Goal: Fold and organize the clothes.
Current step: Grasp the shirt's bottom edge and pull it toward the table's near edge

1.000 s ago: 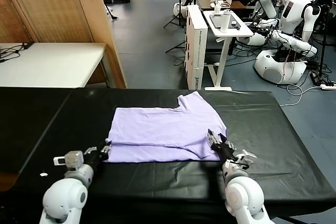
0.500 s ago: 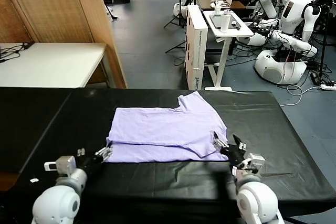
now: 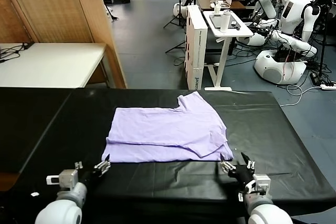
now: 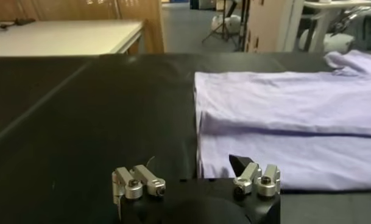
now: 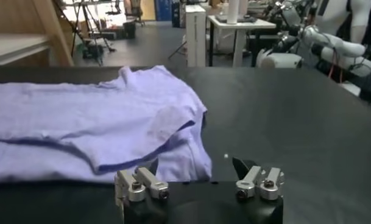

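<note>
Clothes [image 3: 165,134], one lavender T-shirt, lie folded flat mid-way across my black table [image 3: 273,129], and only my head view takes in the full outline with the sleeve poking toward the far edge. My wrist views show the layered hem up close. Left gripper [image 3: 103,167] and right gripper [image 3: 236,166] sit just short of the near corners, fingers spread, touching nothing. White desk [image 3: 50,64] stands beyond.
</note>
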Motion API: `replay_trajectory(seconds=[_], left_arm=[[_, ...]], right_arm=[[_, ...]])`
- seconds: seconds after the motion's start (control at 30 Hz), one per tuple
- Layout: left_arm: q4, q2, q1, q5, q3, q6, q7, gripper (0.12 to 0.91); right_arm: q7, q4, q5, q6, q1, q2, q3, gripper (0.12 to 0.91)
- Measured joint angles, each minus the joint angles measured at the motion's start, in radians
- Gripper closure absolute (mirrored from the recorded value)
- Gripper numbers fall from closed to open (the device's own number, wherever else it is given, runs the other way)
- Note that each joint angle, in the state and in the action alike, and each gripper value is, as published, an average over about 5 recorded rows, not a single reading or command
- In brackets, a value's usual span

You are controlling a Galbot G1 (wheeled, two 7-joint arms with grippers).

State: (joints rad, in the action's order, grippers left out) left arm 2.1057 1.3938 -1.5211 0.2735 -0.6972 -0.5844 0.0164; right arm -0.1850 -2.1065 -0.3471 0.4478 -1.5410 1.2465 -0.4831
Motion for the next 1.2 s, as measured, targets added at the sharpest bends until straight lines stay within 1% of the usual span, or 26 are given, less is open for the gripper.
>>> replay_trajectory(seconds=[0.1, 0.27, 0.37, 0.47, 0.53, 0.6, 0.67, 0.77, 0.83, 0.9, 0.93, 1.0, 1.03, 1.13, 1.2], left_arm=[[0.002, -0.001, -0.002, 0.005, 0.0, -0.008, 0.0, 0.123], [0.004, 0.0, -0.013, -0.013, 0.004, -0.029, -0.01, 0.134], [0.0, 0.0, -0.017, -0.035, 0.007, -0.038, -0.018, 0.162], [-0.003, 0.0, -0.016, -0.039, 0.007, -0.045, -0.02, 0.196], [-0.005, 0.0, -0.013, -0.039, 0.007, -0.048, -0.02, 0.236], [-0.007, 0.0, -0.011, -0.038, 0.007, -0.049, -0.021, 0.3], [-0.007, 0.0, -0.01, -0.037, 0.007, -0.051, -0.021, 0.374], [-0.001, 0.001, -0.01, -0.036, 0.009, -0.051, -0.024, 0.529], [0.003, 0.002, -0.009, -0.037, 0.011, -0.051, -0.027, 0.655], [0.005, 0.003, -0.008, -0.04, 0.014, -0.052, -0.03, 0.769], [0.006, 0.004, -0.008, -0.042, 0.015, -0.053, -0.031, 0.811], [0.011, 0.005, -0.01, -0.045, 0.016, -0.056, -0.034, 0.865], [0.014, 0.005, -0.012, -0.046, 0.016, -0.059, -0.036, 0.878], [0.026, 0.003, -0.021, -0.051, 0.014, -0.072, -0.042, 0.884], [0.036, 0.0, -0.029, -0.059, 0.012, -0.088, -0.049, 0.884]], right_arm=[[0.0, 0.011, -0.001, -0.007, 0.009, 0.001, 0.004, 0.149], [0.001, 0.021, -0.001, -0.007, 0.019, 0.004, 0.017, 0.246], [0.0, 0.027, -0.003, -0.006, 0.024, 0.004, 0.02, 0.289], [-0.002, 0.028, -0.006, -0.006, 0.022, 0.004, 0.019, 0.351], [-0.001, 0.029, -0.008, -0.005, 0.017, 0.004, 0.019, 0.384], [-0.001, 0.029, -0.008, -0.005, 0.013, 0.004, 0.021, 0.415], [0.0, 0.028, -0.008, -0.005, 0.009, 0.004, 0.023, 0.466], [0.0, 0.025, -0.009, -0.005, 0.003, 0.003, 0.025, 0.574], [0.0, 0.023, -0.01, -0.004, -0.002, 0.003, 0.026, 0.647], [0.0, 0.019, -0.011, -0.003, -0.008, 0.002, 0.026, 0.699], [-0.001, 0.016, -0.012, -0.003, -0.012, 0.002, 0.026, 0.73], [-0.003, 0.008, -0.012, 0.0, -0.022, 0.001, 0.025, 0.778], [-0.004, 0.004, -0.012, 0.002, -0.028, 0.001, 0.024, 0.804], [-0.009, -0.013, -0.013, 0.013, -0.049, -0.003, 0.019, 0.845], [-0.012, -0.029, -0.012, 0.021, -0.067, -0.006, 0.013, 0.854]])
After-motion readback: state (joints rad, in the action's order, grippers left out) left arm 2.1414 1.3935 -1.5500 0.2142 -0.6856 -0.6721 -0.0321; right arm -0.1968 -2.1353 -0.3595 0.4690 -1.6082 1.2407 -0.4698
